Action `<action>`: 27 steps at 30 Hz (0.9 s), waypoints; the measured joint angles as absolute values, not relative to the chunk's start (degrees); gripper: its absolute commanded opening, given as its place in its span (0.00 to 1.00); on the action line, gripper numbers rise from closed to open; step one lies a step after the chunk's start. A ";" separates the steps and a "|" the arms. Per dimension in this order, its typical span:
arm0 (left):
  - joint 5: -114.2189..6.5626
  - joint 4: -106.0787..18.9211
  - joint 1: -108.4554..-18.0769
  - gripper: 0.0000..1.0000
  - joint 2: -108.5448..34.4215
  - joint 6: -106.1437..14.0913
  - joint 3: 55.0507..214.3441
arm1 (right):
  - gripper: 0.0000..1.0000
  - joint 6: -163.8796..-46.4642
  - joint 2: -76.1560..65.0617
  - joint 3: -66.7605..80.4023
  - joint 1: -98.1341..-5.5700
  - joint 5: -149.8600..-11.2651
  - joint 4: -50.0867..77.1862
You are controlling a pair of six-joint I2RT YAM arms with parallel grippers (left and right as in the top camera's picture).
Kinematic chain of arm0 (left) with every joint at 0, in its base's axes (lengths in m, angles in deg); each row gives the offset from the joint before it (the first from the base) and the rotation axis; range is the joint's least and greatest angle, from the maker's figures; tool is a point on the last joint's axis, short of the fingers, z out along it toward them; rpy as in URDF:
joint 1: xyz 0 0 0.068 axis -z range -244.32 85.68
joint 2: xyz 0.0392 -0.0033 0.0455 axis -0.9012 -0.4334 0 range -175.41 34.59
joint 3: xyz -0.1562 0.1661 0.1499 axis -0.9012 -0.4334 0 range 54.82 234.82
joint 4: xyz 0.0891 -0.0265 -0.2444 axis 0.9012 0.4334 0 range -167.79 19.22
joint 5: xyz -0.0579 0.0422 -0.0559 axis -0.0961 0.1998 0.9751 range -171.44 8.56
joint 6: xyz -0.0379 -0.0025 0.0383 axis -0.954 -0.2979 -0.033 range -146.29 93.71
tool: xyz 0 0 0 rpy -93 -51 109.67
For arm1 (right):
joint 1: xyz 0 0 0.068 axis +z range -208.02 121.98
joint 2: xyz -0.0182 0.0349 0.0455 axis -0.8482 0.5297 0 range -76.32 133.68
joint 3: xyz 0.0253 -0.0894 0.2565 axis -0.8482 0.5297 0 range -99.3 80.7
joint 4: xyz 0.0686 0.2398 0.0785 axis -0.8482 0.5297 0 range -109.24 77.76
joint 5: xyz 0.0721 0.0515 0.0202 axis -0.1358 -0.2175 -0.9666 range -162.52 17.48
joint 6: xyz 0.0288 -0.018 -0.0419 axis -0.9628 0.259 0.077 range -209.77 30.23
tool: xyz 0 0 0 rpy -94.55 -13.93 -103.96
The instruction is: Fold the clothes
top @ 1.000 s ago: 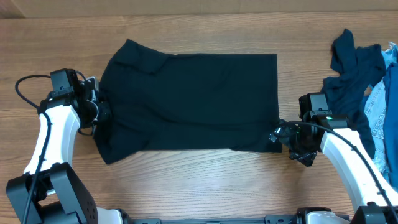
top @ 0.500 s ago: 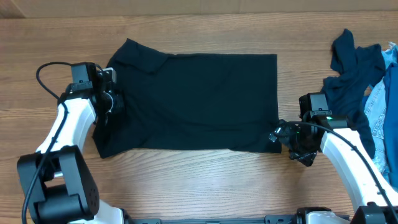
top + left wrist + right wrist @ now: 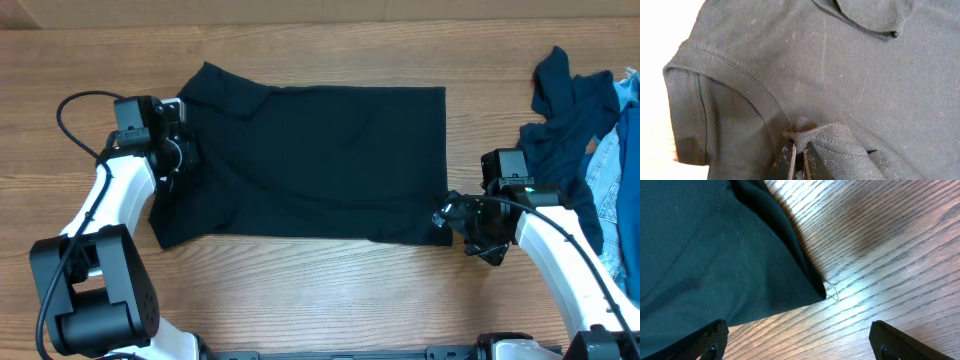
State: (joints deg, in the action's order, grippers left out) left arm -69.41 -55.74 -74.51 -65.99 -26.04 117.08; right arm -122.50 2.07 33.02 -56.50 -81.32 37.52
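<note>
Left gripper (image 3: 798, 155) is pinched tight on a raised fold of the T-shirt (image 3: 310, 160) beside its sleeve; right gripper (image 3: 797, 332) stands wide at the shirt's near hem corner, holding nothing. The shirt lies spread on the table (image 3: 300, 290) between them, the rumpled dark blue garment (image 3: 565, 110) off at the right edge

Nothing to read from where I stand: no words, numbers, brand marks or signs can be made out on the T-shirt (image 3: 310, 165) or on anything else in view.
</note>
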 measured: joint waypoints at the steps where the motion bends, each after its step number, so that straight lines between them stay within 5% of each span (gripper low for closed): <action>1: -69.41 -56.40 -74.51 0.07 -65.99 -26.04 117.08 | 0.94 -122.48 2.07 33.02 -56.50 -81.29 37.43; 5: -68.36 -58.89 -74.51 0.07 -66.97 -26.04 117.08 | 0.94 -122.53 2.07 33.02 -56.50 -81.29 37.38; 7: -67.45 -59.37 -74.45 0.56 -69.29 -26.06 117.08 | 0.94 -122.50 2.07 33.02 -56.50 -81.32 37.49; 8: -66.94 -59.55 -74.45 0.63 -70.36 -25.97 117.08 | 0.94 -122.50 2.07 33.02 -56.50 -81.29 37.52; 13: -67.14 -53.82 -74.82 0.63 -70.51 -25.69 120.60 | 0.95 -121.89 2.07 33.02 -56.50 -81.32 37.80; 17: -68.14 -34.80 -79.21 0.61 -66.32 -25.99 129.74 | 0.93 -119.64 2.07 33.02 -56.50 -80.62 37.36; 21: -65.61 -24.84 -80.41 0.52 -62.54 -26.72 130.72 | 0.70 -117.48 2.07 33.02 -56.52 -80.27 35.44; 24: -63.01 -19.04 -79.28 0.47 -62.54 -26.80 130.35 | 0.66 -116.71 2.07 33.02 -56.52 -80.01 35.44; 27: -64.76 -17.14 -78.64 0.46 -62.54 -29.16 126.52 | 0.76 -116.97 3.84 32.97 -56.54 -79.98 36.31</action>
